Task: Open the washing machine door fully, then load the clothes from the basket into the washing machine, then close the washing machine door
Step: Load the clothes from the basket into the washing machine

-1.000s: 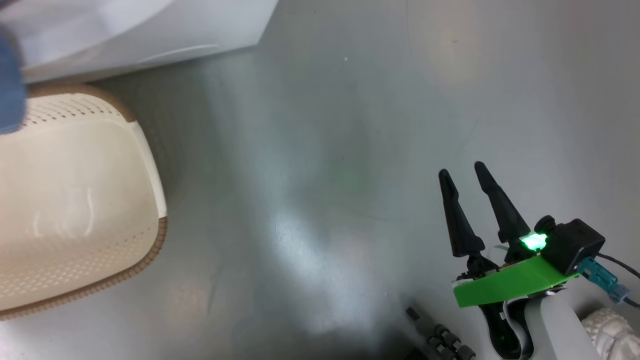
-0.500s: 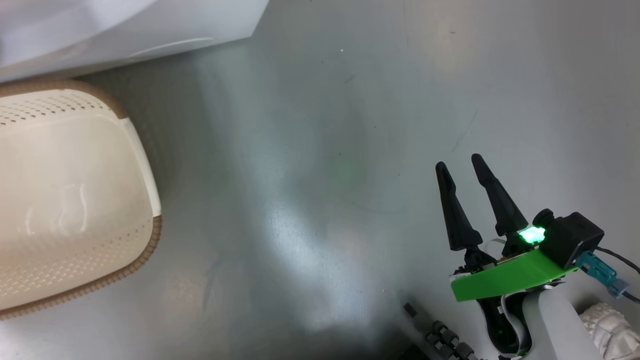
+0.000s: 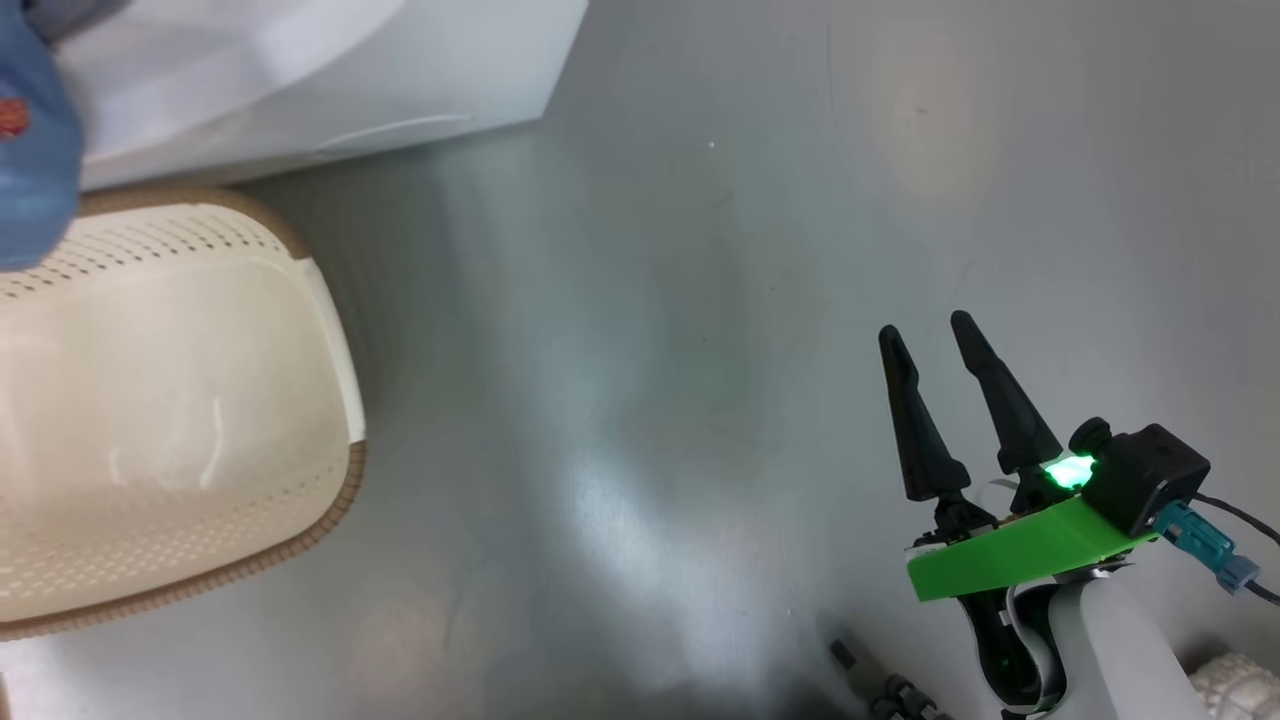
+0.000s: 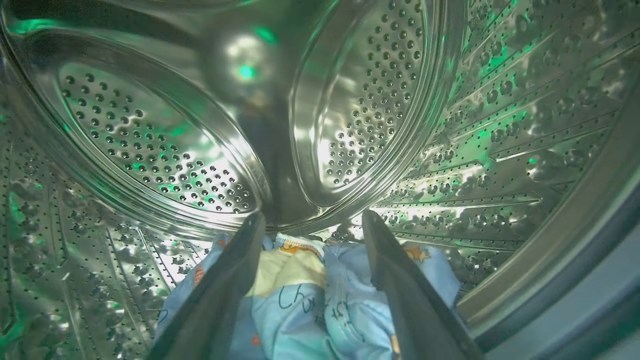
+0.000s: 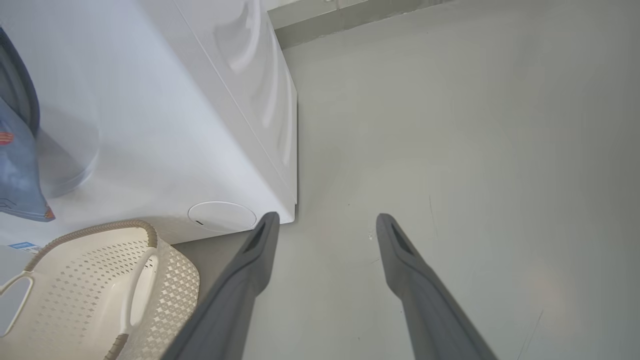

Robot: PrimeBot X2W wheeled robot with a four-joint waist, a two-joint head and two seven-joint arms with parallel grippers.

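the left gripper (image 4: 312, 220) is inside the steel drum (image 4: 150, 140) of the washing machine (image 5: 175, 125). its two dark fingers (image 4: 220, 295) stand wide apart and clamp nothing. just under and between them lie the clothes (image 4: 310, 300), a loose light blue bundle with orange figures and a cream patch, resting on the drum's low wall. the cloth touches the inner sides of the fingers near their bases. past the fingertips rises the perforated back of the drum, and off to the right runs the grey gasket (image 4: 575, 310).

the right gripper (image 3: 925, 328) hangs over the grey floor (image 3: 650, 350), its fingers spread and nothing between them. in the right wrist view (image 5: 326, 217), just beyond its left fingertip is the machine's lower front corner with the round flap (image 5: 221, 216). to the left of that finger and nearer stands the basket (image 5: 170, 280), close against the machine's front, its bare cream inside facing up. farther left, above the basket, a fold of blue cloth (image 5: 17, 175) with an orange mark hangs over the machine's front.
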